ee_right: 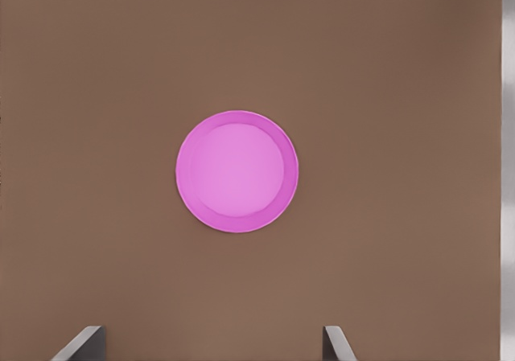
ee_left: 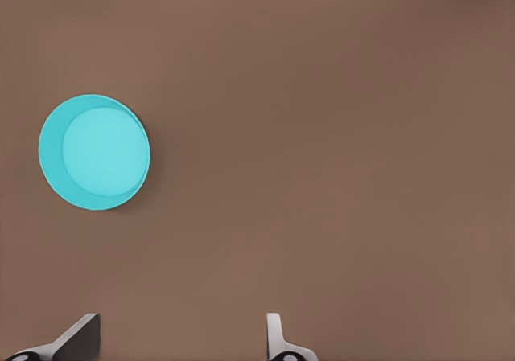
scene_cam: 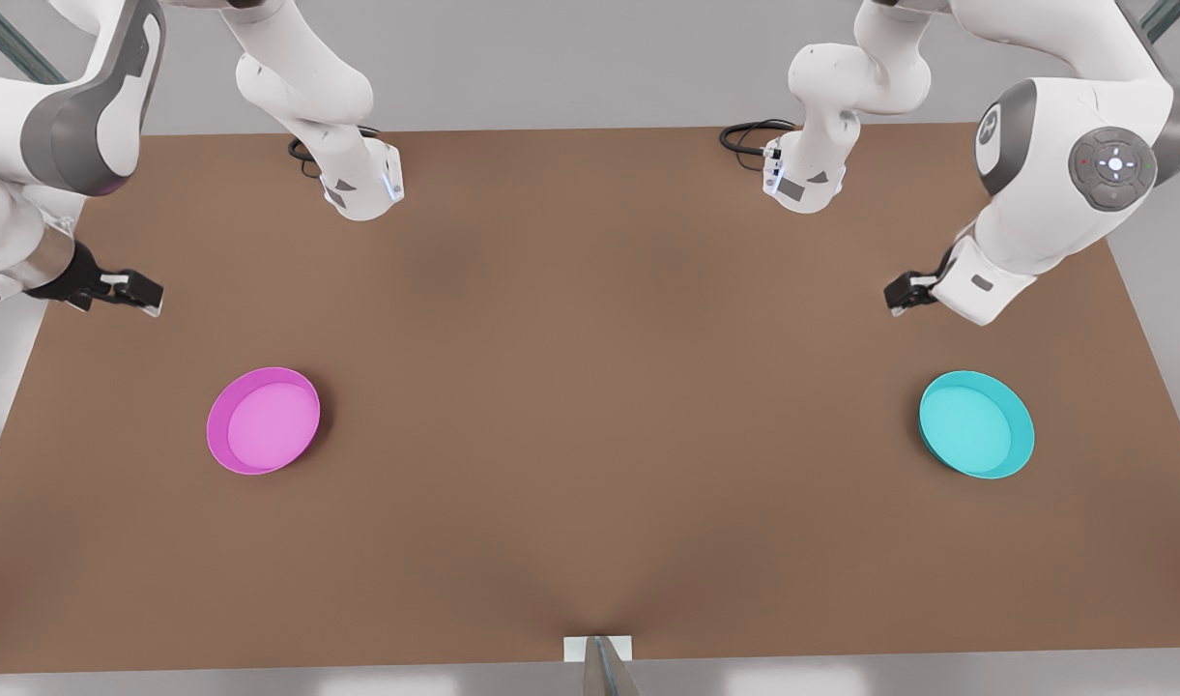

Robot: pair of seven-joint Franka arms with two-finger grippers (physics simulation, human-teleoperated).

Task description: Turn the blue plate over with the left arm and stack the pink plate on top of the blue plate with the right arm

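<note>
Above the brown table [scene_cam: 590,387], on the front view's right, the left gripper [scene_cam: 897,295] is hovering with its fingers [ee_left: 278,337] spread wide and gripping nothing. The blue plate [scene_cam: 976,424] is sitting rim-up on the table near it, untouched. On the front view's left, the right gripper [scene_cam: 135,290] is likewise hanging above the table, its fingers [ee_right: 336,345] parted and empty, while the pink plate [scene_cam: 263,420] is lying rim-up nearby, well apart from the blue one.

The pink plate [scene_cam: 263,420] and the blue plate [scene_cam: 976,424] lie rim-up, well apart, on the brown table [scene_cam: 590,387].
</note>
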